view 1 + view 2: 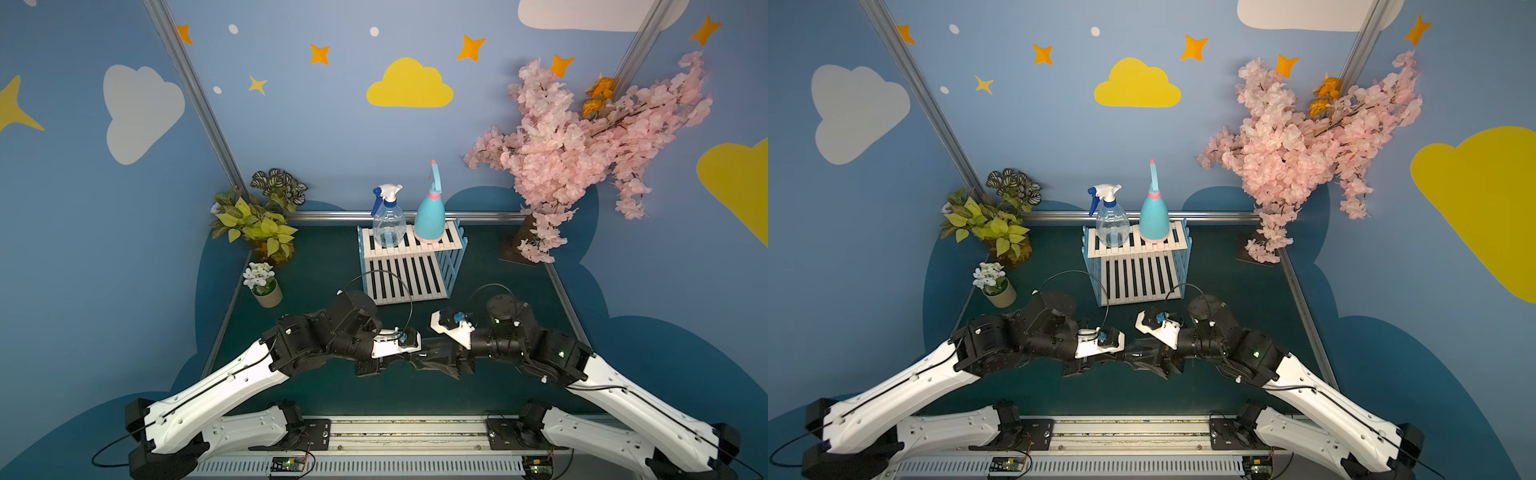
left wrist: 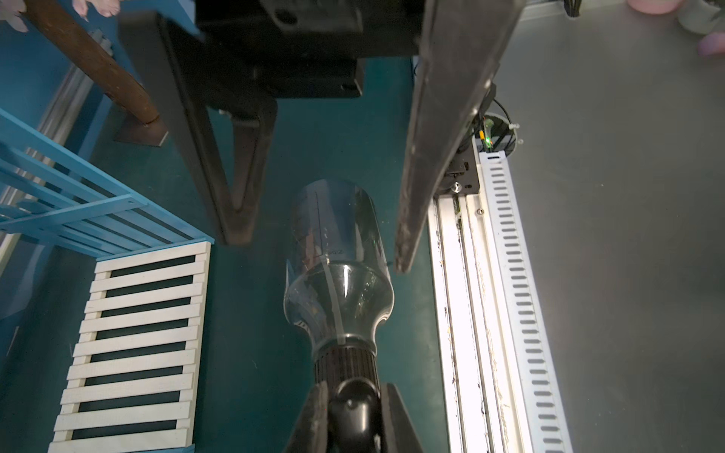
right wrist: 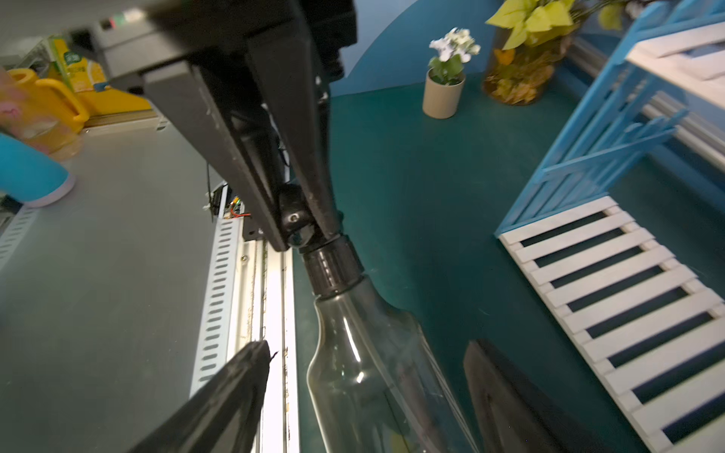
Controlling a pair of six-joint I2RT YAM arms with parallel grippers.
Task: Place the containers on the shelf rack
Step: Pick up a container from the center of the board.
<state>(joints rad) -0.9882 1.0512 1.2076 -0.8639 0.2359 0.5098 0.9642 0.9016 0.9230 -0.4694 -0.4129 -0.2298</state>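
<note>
The dark smoky bottle [image 1: 434, 360] is held on its side above the green mat, between my two arms. My left gripper [image 2: 355, 412] is shut on its black sprayer head, just past the ribbed collar. My right gripper [image 3: 368, 392] is open and straddles the bottle's body [image 3: 365, 372], with a gap showing at each finger. The shelf rack [image 1: 405, 276] stands behind the arms. On its upper tier stand the clear bottle [image 1: 388, 224] with a white-blue sprayer and the teal bottle [image 1: 430, 220], both upright. Its lower tier [image 1: 1138, 278] holds nothing.
Leafy potted plants [image 1: 257, 224] and a small white-flowered pot [image 1: 266, 289] stand at the back left. A pink blossom tree [image 1: 582, 145] rises from a base [image 1: 517, 247] at the back right. A metal rail [image 1: 407, 432] runs along the front edge.
</note>
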